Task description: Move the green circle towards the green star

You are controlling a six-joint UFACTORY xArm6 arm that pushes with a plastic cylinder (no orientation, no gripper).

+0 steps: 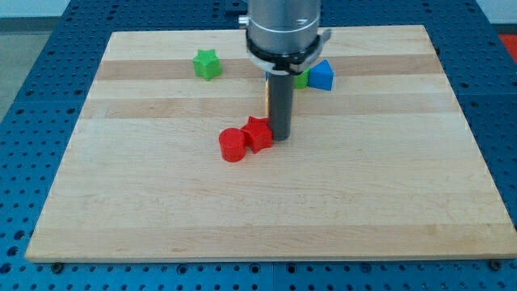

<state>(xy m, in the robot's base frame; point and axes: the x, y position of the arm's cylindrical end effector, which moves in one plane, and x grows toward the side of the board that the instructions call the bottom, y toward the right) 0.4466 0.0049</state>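
Observation:
The green star (207, 64) lies at the view's upper left on the wooden board (161, 202). The green circle (301, 79) shows only as a sliver behind the rod, just left of a blue block (321, 75). My tip (280, 136) rests on the board at the right side of a red star-like block (258, 132), well below the green circle. A red cylinder (232, 145) touches the red block's lower left.
A thin orange-yellow block edge (266, 95) peeks out left of the rod, and a blue sliver sits above it. The arm's grey body (284, 28) hides part of the board's top middle. Blue perforated table surrounds the board.

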